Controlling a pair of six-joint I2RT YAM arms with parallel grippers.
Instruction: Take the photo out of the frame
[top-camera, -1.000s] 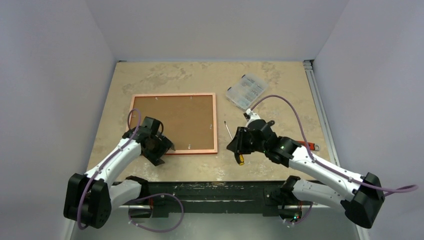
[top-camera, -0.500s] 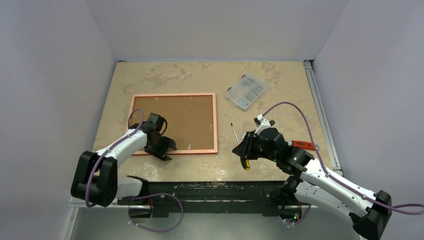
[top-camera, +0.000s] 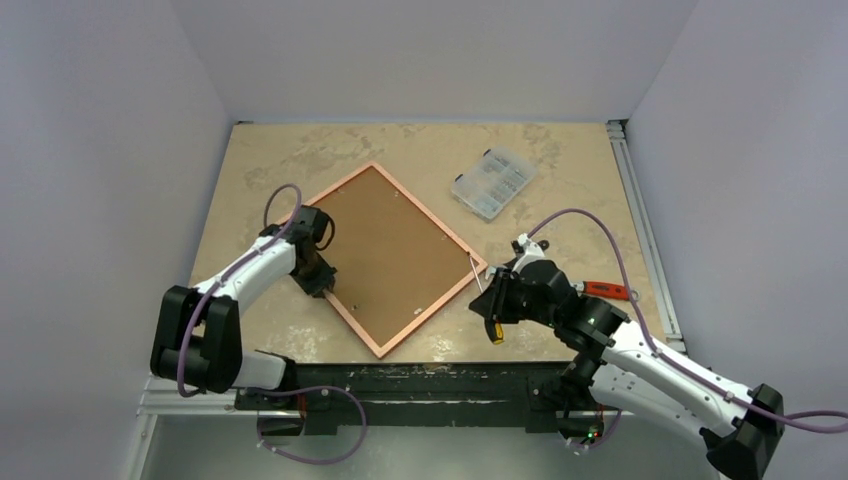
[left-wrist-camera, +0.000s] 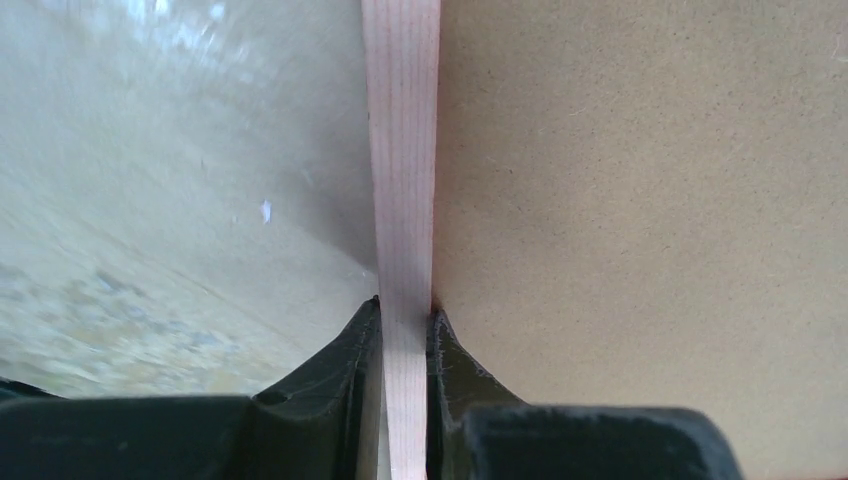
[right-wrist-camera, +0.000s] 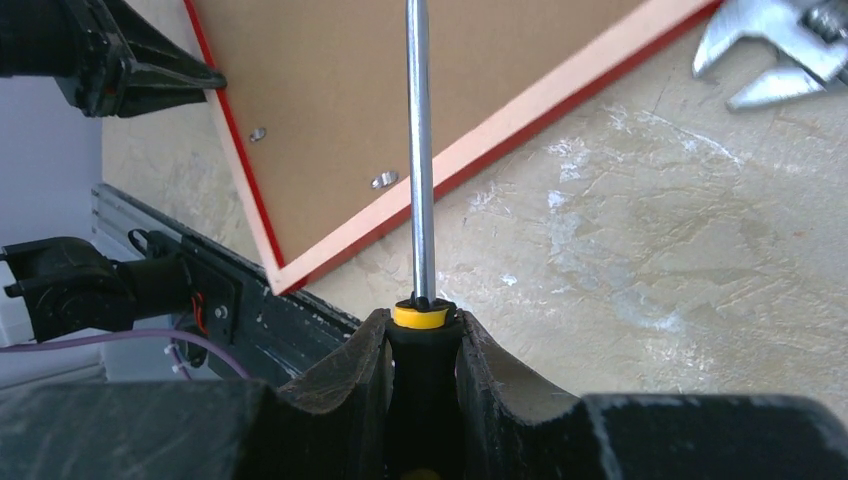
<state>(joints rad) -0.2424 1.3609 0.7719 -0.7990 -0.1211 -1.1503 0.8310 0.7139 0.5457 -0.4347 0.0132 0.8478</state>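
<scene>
The frame (top-camera: 431, 215) has swung into a diamond, photo (top-camera: 395, 250) still inside, board back up. Left gripper (top-camera: 322, 282) pinches its 8 o'clock rail; right gripper (top-camera: 495, 300) grips a screwdriver (right-wrist-camera: 417, 150) at 3 o'clock; a slipping tip could gouge the board.

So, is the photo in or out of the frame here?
In. The photo's brown board back fills the frame, which lies face down; metal tabs sit on the board near the rail.
</scene>
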